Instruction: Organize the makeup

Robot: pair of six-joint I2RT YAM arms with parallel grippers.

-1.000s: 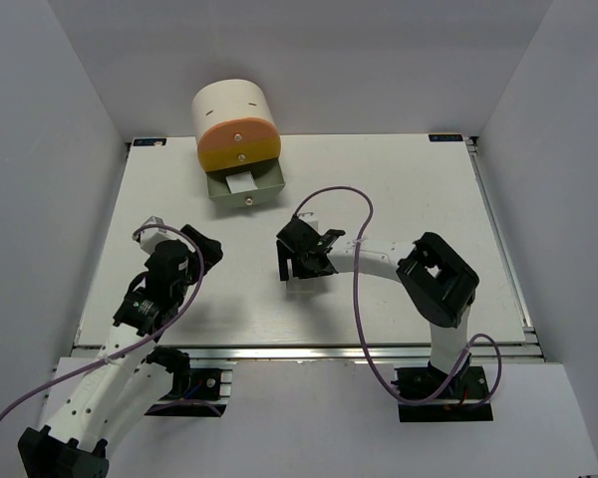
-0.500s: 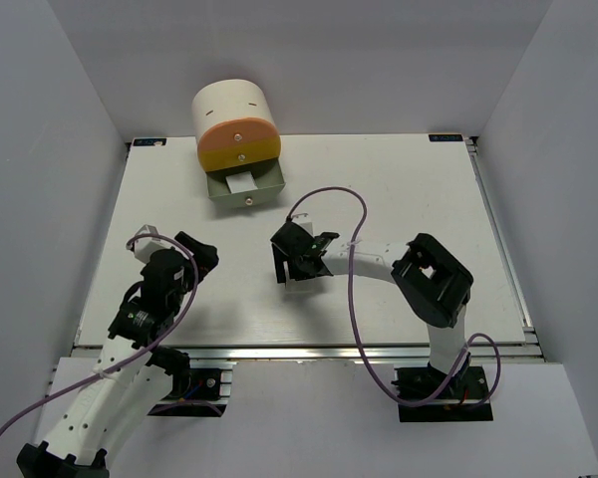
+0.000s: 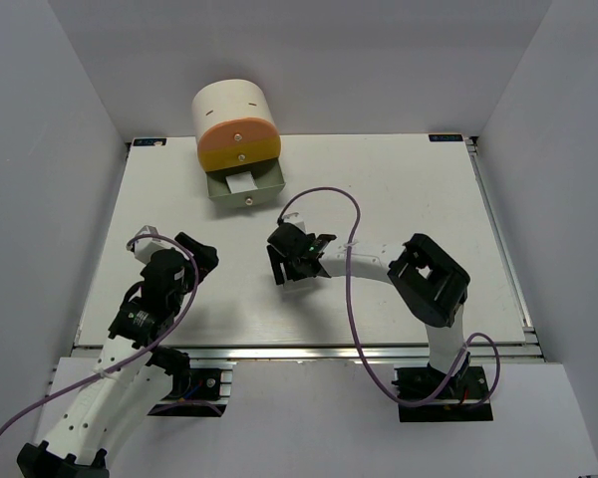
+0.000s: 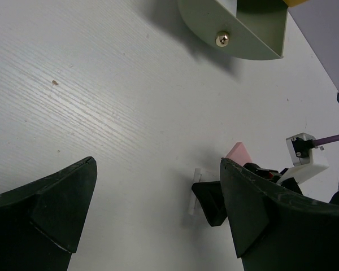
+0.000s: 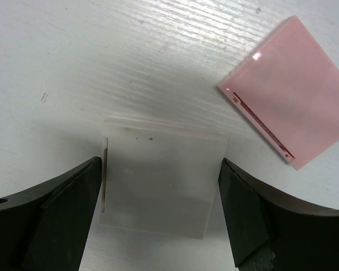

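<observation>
My right gripper (image 5: pixel 163 197) has one finger against each side of a white square (image 5: pixel 161 180) of makeup lying on the table. A pink square (image 5: pixel 285 90) lies just beyond it, apart from it. In the top view the right gripper (image 3: pixel 291 271) is at mid-table, below the open drawer (image 3: pixel 244 189). The left wrist view shows the white square (image 4: pixel 196 191) edge-on and the pink square (image 4: pixel 239 151) beside the right gripper's fingers (image 4: pixel 210 200). My left gripper (image 3: pixel 194 257) is open and empty over the left of the table. The discs, black compact and stick are out of view.
A cream cylinder (image 3: pixel 229 103) with orange-yellow fronts (image 3: pixel 239 146) stands at the far left. Its grey-green bottom drawer (image 4: pixel 243 34) is pulled out and holds a white piece (image 3: pixel 241 183). White walls enclose the table (image 3: pixel 409 199).
My right gripper has shifted a little left, staying around the white square. My left arm pulled back slightly to the left, then held still.
</observation>
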